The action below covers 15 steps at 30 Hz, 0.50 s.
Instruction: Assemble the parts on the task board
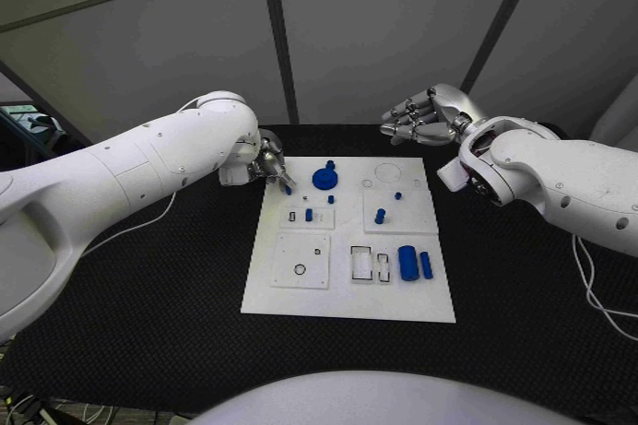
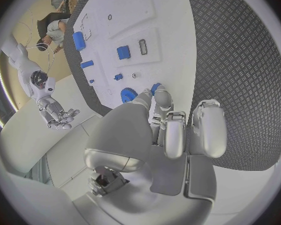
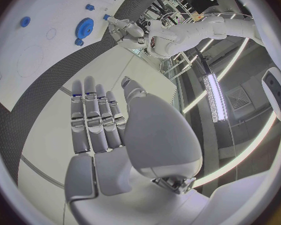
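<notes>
At the task board's (image 1: 348, 296) far left corner, the left robot hand (image 1: 266, 163) is closing around a small blue part (image 1: 286, 189), probably for seating; the right robot hand (image 1: 423, 116) hovers empty, fingers spread.

My head camera looks steeply down on the task board (image 1: 348, 296) from above. My left wrist camera sits close behind the left hand (image 2: 178, 127), facing along the board. My right wrist camera, behind the right hand (image 3: 106, 135), catches the board's far edge; all three share the blue gear (image 1: 325, 177).
</notes>
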Available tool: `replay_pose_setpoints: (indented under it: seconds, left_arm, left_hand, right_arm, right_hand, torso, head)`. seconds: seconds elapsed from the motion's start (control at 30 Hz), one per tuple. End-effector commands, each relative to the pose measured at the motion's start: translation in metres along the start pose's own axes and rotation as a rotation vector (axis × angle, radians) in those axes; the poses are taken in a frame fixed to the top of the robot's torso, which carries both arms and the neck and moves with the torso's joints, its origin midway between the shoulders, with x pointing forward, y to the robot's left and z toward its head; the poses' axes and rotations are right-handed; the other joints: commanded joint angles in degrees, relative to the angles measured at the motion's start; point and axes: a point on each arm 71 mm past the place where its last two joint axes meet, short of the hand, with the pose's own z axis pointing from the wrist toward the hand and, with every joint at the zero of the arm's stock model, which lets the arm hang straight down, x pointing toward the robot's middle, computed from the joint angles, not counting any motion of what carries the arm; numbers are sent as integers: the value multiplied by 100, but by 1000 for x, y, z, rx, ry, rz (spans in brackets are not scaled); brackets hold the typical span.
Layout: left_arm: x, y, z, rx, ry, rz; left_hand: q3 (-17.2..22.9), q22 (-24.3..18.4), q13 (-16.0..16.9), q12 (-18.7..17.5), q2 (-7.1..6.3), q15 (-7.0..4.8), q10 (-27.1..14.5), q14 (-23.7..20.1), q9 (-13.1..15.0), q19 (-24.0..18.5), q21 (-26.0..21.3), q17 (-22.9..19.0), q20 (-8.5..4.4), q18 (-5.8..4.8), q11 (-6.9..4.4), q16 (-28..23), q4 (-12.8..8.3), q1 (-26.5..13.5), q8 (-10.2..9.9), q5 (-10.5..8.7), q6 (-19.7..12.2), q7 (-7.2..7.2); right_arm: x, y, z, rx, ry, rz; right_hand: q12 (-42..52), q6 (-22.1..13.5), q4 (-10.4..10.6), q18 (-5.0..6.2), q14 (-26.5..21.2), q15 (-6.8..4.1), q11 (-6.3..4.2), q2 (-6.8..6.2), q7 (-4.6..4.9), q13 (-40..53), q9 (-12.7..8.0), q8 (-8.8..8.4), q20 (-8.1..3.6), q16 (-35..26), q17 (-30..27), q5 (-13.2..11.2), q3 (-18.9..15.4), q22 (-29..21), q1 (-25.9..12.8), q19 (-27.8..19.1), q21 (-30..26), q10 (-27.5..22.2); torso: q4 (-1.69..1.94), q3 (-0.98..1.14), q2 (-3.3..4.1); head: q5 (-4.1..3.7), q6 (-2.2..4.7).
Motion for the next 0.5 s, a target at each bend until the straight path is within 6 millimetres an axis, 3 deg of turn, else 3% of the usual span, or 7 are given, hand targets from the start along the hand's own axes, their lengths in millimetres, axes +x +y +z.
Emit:
replay_pose_setpoints:
  seconds: [0.03, 0.27, 0.5]
  left_arm:
    - [0, 0, 1, 1, 8, 1]
    - [1, 1, 1, -5, 12, 1]
    - [1, 3, 1, -4, 16, 1]
  left_hand:
    - [176, 67, -10, -32, 11, -42, -1, 553, 16, 19, 4, 1361, -39, -42, -34, 34, -69, 114, -9, 33, -18, -14]
    - [759, 90, -59, -83, -97, -31, 15, 554, 57, 21, 1, 1365, -34, -43, -20, 37, -218, 117, -1, 41, -55, 5]
    - [2118, 131, -105, -116, -529, -4, 48, 552, 193, 28, -5, 1358, -19, -43, -7, 32, -471, -356, 86, 40, -102, 50]
  right_arm:
    - [0, 2, 0, -7, 6, 0]
    - [0, 2, 1, -7, 8, 1]
    - [0, 2, 1, -7, 9, 1]
  right_hand:
    - [18, -36, -12, 66, -30, 20, 0, -6, -17, -10, -3, -4, 38, -26, -14, 31, -42, -19, -49, 18, -43, -42]
    - [18, -36, -12, 66, -30, 20, 0, -6, -17, -10, -3, -4, 38, -26, -14, 31, -42, -19, -49, 18, -43, -42]
    - [18, -36, -12, 66, -30, 20, 0, -6, -17, -10, -3, -4, 38, -26, -14, 31, -42, -19, -49, 18, -43, -42]
  torso:
    - [-4, -1, 1]
    - [-1, -1, -3]
    - [2, -1, -5]
  head:
    - [0, -4]
    - [-5, -6]
    - [3, -2]
